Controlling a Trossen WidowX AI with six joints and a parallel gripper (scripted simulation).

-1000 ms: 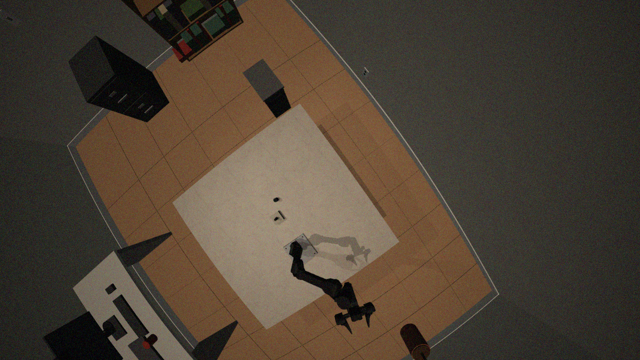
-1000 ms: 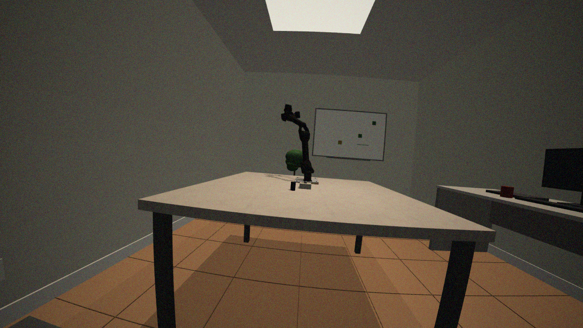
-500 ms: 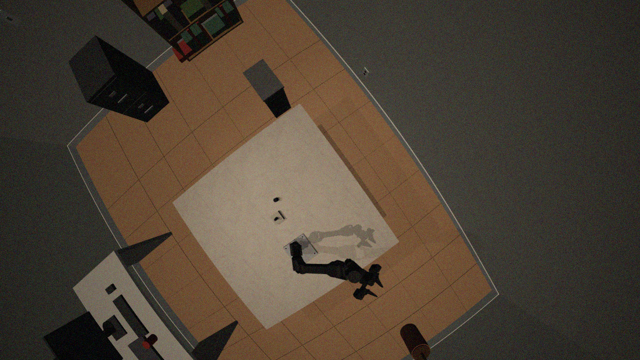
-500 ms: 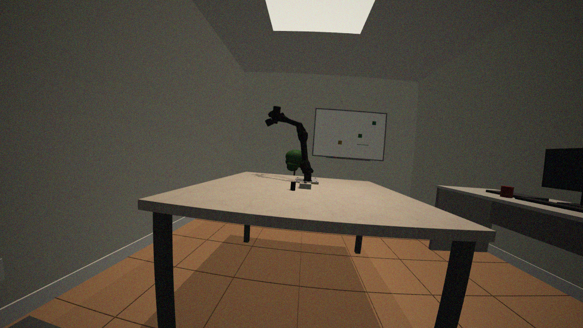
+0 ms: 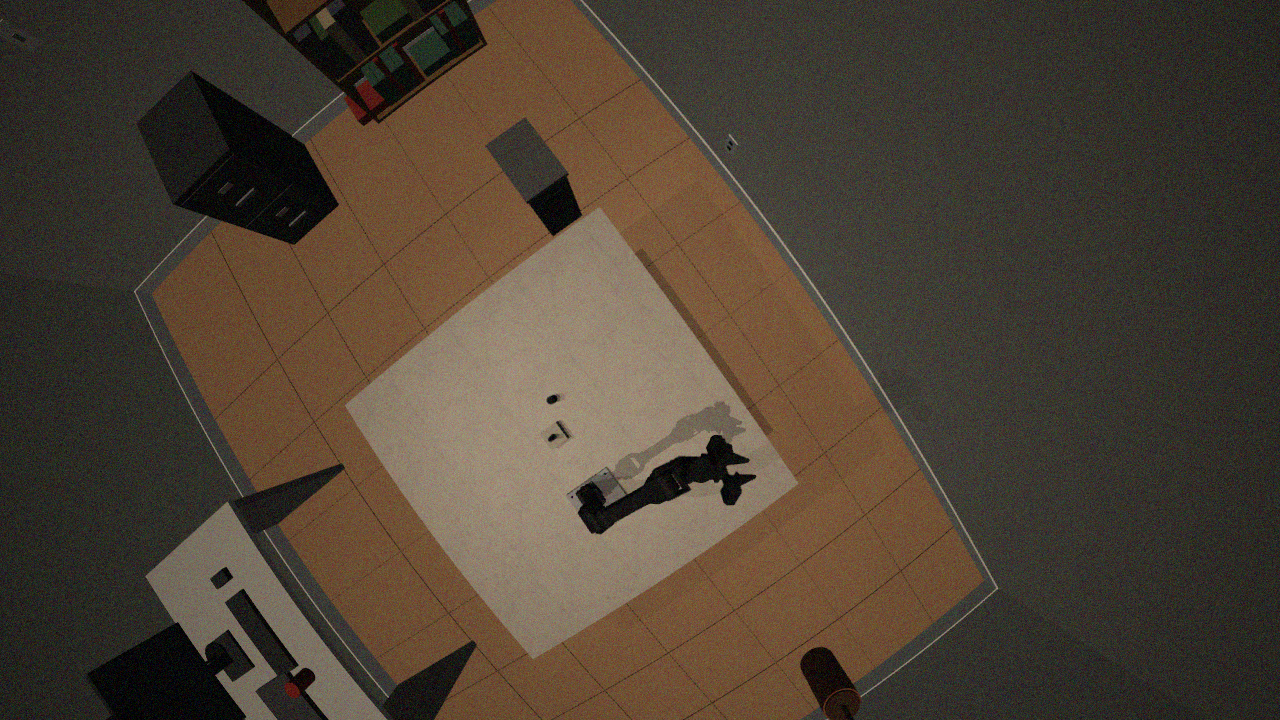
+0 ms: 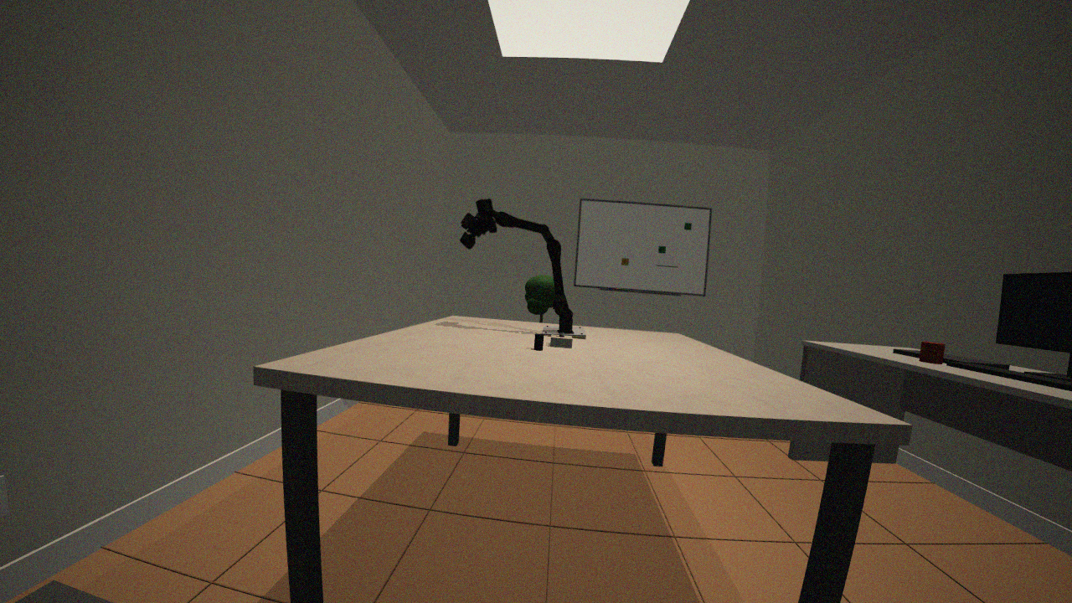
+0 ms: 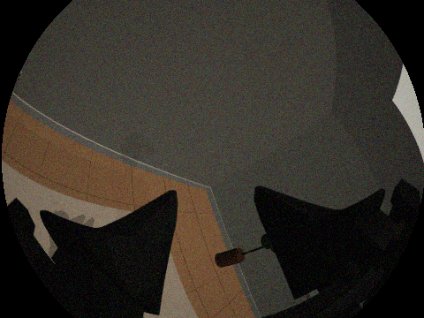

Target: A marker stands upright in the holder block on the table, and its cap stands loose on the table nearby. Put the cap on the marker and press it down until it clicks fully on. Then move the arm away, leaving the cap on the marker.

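And here is the cap (image 5: 553, 398) (image 6: 538, 342), a small black cylinder standing upright on the desk (image 5: 447, 402) (image 6: 524, 374), on its own, near the holder block (image 5: 559, 440) (image 6: 560, 342) but apart from it. Up in the top view a little dark spot marks the marker (image 5: 552, 437) in that pale block, too small to read in detail, and the cap is off it! Beyond the block sits the base plate (image 5: 606, 471) (image 6: 580, 336), and from there the black arm (image 5: 666, 483) (image 6: 554, 258) climbs high and stretches out over the desk, away from the cap. At its end, the gripper (image 5: 751, 468) (image 6: 467, 230) (image 7: 215, 196) hangs in the air, fingers about halfway apart, nothing between them! The wrist view takes in wall and tiled floor past those two dark fingers, with a brown plant pot (image 5: 827, 676) (image 7: 229, 257) down by the corner. Wider out, a whiteboard (image 6: 642, 247) hangs on the far wall, a red mug (image 5: 299, 682) (image 6: 931, 352) stands near a black monitor (image 5: 165, 671) (image 6: 1038, 311) on the side table (image 5: 187, 564) (image 6: 839, 350), and the top view adds a dark filing cabinet (image 5: 237, 161) and a bookshelf (image 5: 432, 81).
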